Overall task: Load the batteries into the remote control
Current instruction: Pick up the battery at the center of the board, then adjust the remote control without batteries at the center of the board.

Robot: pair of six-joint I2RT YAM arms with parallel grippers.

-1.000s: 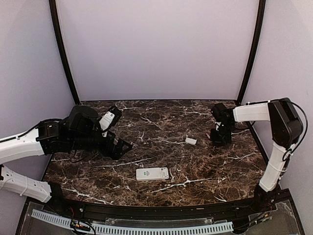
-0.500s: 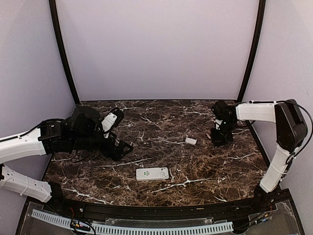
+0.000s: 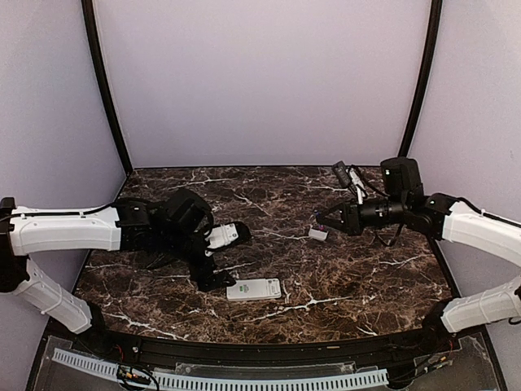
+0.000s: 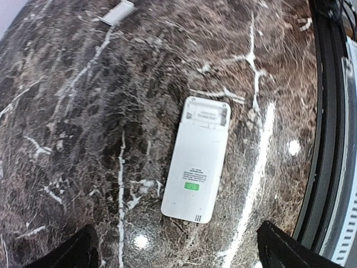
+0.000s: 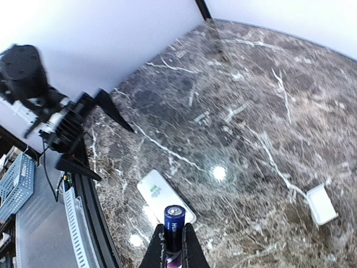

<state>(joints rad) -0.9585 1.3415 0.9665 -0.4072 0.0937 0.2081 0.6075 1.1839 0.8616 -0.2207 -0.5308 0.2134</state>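
Note:
The remote control (image 3: 253, 289) lies flat near the table's front centre. In the left wrist view the remote control (image 4: 196, 159) is back-up with a green label, and its battery bay (image 4: 207, 114) is uncovered at the far end. My left gripper (image 3: 216, 279) is open just left of the remote; in its own view the left gripper (image 4: 178, 258) has dark fingertips (image 4: 72, 254) set wide on either side of the remote's near end. My right gripper (image 5: 175, 250) is shut on a blue battery (image 5: 174, 223), which sticks out past the fingers. The right gripper (image 3: 326, 221) hovers above the table right of centre.
A small flat white piece (image 3: 317, 234) lies on the marble under the right gripper, and shows as the white piece (image 5: 322, 204) in the right wrist view and the white piece (image 4: 118, 11) in the left wrist view. A black rail (image 3: 244, 352) borders the front edge.
The left arm swung right and came down beside the remote. The right arm left the table's right edge, rose and turned toward the centre, and its jaws closed on the battery.

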